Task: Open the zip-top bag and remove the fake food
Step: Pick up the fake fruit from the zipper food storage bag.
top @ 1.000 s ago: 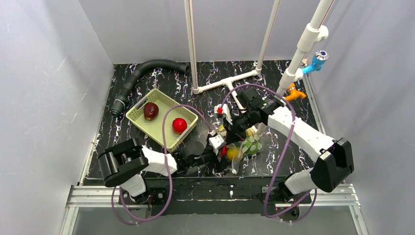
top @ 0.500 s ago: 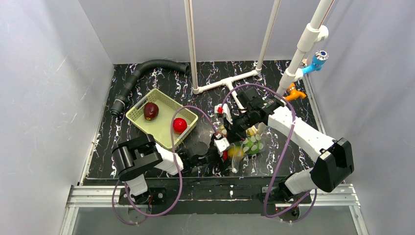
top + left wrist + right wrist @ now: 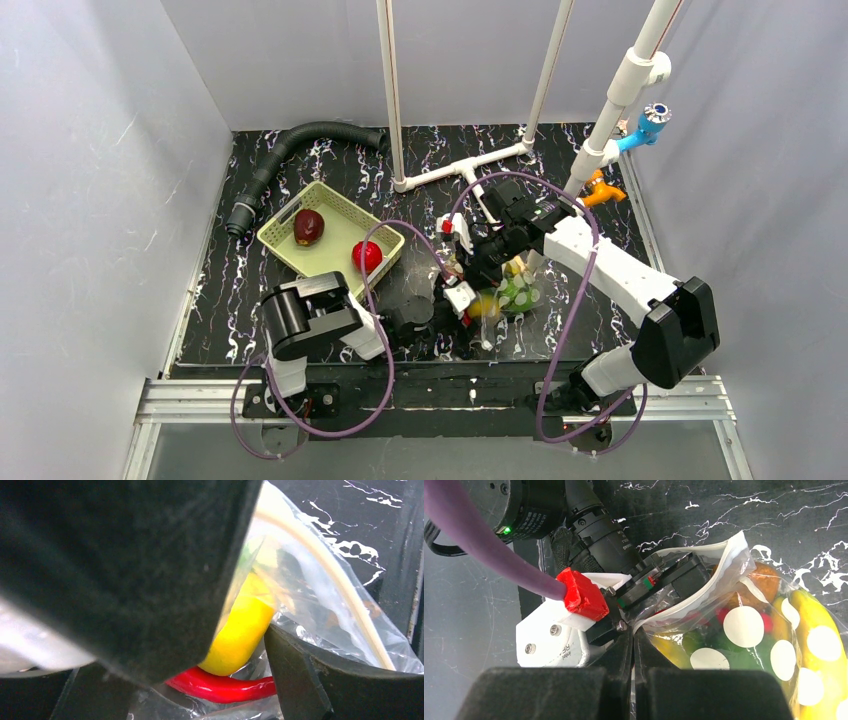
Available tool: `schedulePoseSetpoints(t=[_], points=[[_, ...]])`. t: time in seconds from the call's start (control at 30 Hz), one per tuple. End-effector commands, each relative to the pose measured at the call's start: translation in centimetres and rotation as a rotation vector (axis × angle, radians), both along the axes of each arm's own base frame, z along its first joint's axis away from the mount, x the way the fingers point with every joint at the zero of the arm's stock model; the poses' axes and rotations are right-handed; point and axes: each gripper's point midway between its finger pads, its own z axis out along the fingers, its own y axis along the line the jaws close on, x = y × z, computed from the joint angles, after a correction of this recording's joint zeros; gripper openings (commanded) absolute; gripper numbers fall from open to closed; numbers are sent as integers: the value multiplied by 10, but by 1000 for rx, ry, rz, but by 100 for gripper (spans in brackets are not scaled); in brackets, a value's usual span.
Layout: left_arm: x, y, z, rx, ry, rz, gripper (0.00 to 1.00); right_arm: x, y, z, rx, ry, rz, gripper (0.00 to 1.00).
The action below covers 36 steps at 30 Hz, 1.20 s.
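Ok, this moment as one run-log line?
right hand: shut on zip-top bag rim | left hand: open in bag mouth, around yellow fake food | basket: holds dark red piece, bright red piece

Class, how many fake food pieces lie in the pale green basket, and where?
2. A dark red piece lies at the far left of the basket; a bright red piece sits by its right wall. The left arm covers the near corner, so another may hide.

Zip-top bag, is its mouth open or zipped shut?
Open. The zip-top bag shows its zip lips spread apart in the right wrist view. The left pincer reaches into the gap, and the right pincer pinches one lip.
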Motion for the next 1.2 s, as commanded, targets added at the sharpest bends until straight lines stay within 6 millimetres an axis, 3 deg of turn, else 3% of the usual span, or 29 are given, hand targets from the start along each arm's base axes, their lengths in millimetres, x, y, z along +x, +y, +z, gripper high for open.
schedulePoseSetpoints(t=[0.0,0.2,0.5,0.8,1.17], points=[[22,-3,11,-39,-40,100,80,-13,9,11,58,25,46,1],[18,5,13,-31,-37,101,37,-12,7,11,53,10,43,1],[2,20,30,-54,-10,67,13,-8,2,14,60,-13,21,1],[-13,48,42,-100,69,87,1,-4,-2,14,63,-24,2,1],[-16,62,52,-130,163,147,0,-3,-3,12,61,-28,-3,1]])
